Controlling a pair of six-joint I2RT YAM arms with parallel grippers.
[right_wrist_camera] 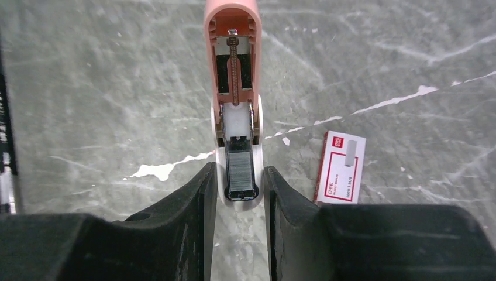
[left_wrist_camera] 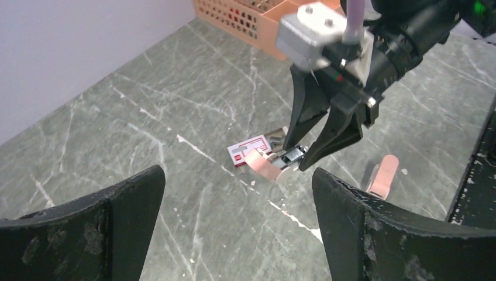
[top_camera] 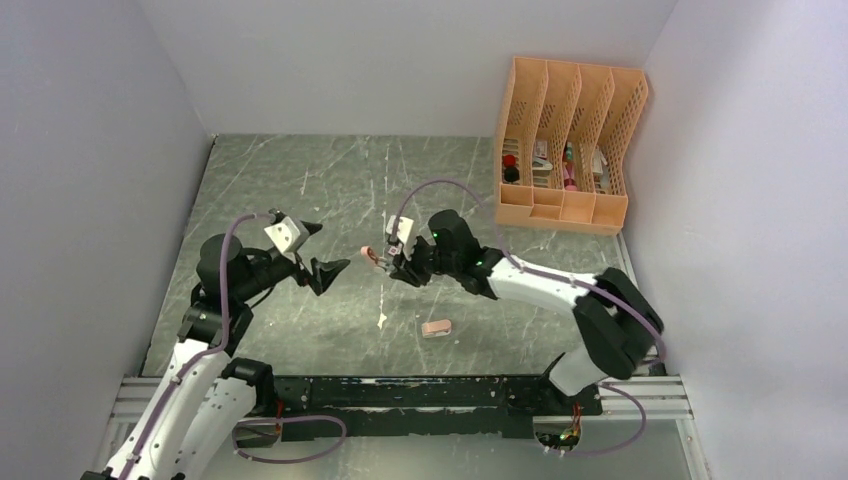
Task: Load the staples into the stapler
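Observation:
A salmon-pink stapler [right_wrist_camera: 234, 58] is swung open, and my right gripper [right_wrist_camera: 238, 173] is shut on its white base. A silvery strip of staples [right_wrist_camera: 240, 164] lies in its magazine between the fingers. The red-and-white staples box [right_wrist_camera: 341, 167] lies flat on the table just right of that gripper. From above, the stapler [top_camera: 372, 258] is held mid-table by the right gripper [top_camera: 396, 264]. My left gripper [top_camera: 332, 247] hangs wide open just left of it, holding nothing. In the left wrist view, the stapler [left_wrist_camera: 263, 165] and box [left_wrist_camera: 248, 147] lie ahead of the spread left gripper [left_wrist_camera: 237, 181].
A second pink stapler [top_camera: 436, 328] lies on the table nearer the arm bases, also seen as the stapler [left_wrist_camera: 383, 175] to the right. An orange mesh desk organiser [top_camera: 565, 150] with small items stands at the back right. White walls close in three sides.

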